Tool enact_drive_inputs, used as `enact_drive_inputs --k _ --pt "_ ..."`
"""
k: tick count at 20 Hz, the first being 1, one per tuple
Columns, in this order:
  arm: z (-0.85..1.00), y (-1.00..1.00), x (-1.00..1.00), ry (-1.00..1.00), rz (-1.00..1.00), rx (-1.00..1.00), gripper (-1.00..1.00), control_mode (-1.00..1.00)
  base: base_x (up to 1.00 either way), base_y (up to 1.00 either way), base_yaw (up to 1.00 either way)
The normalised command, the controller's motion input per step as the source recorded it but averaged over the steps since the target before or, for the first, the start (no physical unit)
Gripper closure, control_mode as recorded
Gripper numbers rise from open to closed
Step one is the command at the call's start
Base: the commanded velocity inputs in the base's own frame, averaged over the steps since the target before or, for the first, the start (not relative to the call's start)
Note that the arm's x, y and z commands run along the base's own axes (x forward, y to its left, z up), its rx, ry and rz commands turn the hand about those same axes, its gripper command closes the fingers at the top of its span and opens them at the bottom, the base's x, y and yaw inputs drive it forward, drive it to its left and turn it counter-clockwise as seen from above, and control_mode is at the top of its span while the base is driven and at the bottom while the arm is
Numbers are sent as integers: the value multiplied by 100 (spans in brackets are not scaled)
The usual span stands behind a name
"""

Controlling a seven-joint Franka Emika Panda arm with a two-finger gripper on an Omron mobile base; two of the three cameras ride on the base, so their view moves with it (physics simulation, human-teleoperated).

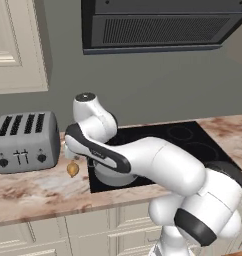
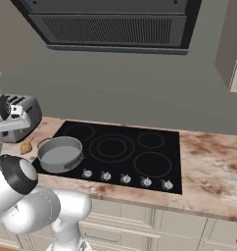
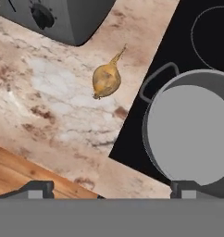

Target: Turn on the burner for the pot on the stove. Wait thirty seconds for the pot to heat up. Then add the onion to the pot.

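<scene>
While the arm bends low across the left base view, the onion (image 1: 72, 169) lies on the desk (image 1: 33, 187) between toaster (image 1: 26, 141) and stove (image 1: 178, 137). From the right base, the pot (image 2: 59, 154) sits on the stove's front-left ring, knobs (image 2: 125, 179) along the near edge. Looking along the hand, the tool (image 3: 112, 187) hangs wide open, gripping nothing, above onion and pot.

Yellow-brown onion (image 3: 106, 79), grey pot (image 3: 190, 132), black stove (image 2: 120, 147).
</scene>
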Motion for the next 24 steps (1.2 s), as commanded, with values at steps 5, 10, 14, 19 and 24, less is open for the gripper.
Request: enact_drive_inputs --k 5,10,14,19,24 --pt "0 3 7 0 -6 -1 -100 -100 0 0 0" --pt "-16 0 19 0 -3 0 -100 -100 0 0 0" --pt "-39 0 18 0 -1 0 -100 -100 0 0 0" --pt "-26 15 23 0 0 0 -100 -100 0 0 0" --pt "-11 36 25 0 0 -3 -100 -100 0 0 0"
